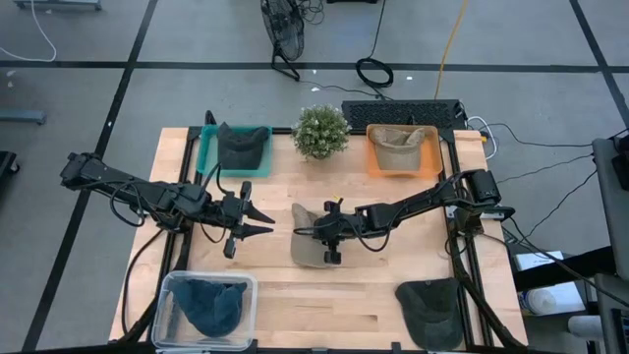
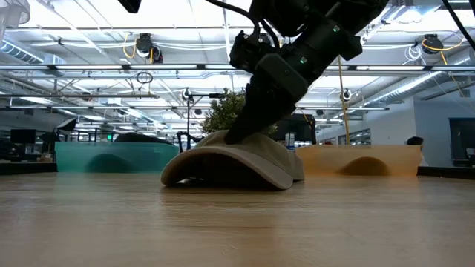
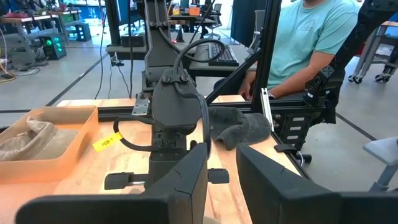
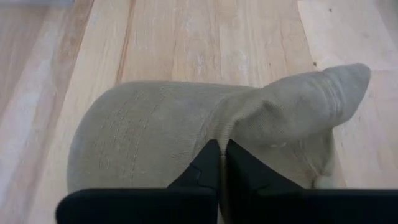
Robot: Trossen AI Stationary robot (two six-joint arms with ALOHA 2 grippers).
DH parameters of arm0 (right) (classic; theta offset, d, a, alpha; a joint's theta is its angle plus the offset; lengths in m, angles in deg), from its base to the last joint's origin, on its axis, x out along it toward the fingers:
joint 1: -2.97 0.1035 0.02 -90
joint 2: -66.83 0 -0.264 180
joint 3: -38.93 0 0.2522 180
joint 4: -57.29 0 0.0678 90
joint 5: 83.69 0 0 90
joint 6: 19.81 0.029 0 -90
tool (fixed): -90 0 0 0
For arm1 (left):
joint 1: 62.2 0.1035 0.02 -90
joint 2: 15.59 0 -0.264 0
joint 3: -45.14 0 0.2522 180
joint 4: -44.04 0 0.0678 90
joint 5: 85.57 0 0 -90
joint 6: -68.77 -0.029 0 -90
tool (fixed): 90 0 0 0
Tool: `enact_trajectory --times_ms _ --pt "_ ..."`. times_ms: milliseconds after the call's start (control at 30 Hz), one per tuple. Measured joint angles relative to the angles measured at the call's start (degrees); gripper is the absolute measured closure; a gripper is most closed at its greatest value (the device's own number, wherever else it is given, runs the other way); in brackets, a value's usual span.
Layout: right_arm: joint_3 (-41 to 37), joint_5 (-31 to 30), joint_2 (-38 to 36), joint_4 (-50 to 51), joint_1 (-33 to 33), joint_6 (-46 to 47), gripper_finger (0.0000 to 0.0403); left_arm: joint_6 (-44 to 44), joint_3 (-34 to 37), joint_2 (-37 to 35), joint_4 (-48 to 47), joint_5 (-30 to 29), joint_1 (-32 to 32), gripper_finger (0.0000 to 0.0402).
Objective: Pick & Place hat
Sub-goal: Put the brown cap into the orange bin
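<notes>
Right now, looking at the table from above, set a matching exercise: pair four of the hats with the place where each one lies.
Things:
1. dark grey cap
2. tan cap
3. dark teal cap
4. beige cap

Places:
A. orange tray
B. bare wood at mid-table, pinched by the right gripper
C. teal tray
D. clear plastic bin

Pairs: 1-C, 2-A, 3-D, 4-B
</notes>
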Motion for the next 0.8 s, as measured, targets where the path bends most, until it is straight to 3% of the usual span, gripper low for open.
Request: enact_trajectory --times_ms 200,433,600,800 --pt "-0.07 1.42 -2.56 1.98 -0.11 5.23 0.0401 0.0 -0.02 0.0 -0.04 0.0 0.01 0.0307" --pt "-0.08 0.83 -12.08 9.61 0.17 -2.76 0.0402 0.0 -0.02 0.01 -0.28 -0.88 0.01 0.0307" --pt "-0.05 -6.13 -20.69 20.85 1.72 -8.22 0.0402 0.02 -0.02 0.01 -0.28 -0.96 0.01 0.0307" --pt "-0.05 -13.58 -30.56 35.92 2.03 -8.07 0.0402 0.03 -0.02 0.01 -0.26 -0.97 0.01 0.0307"
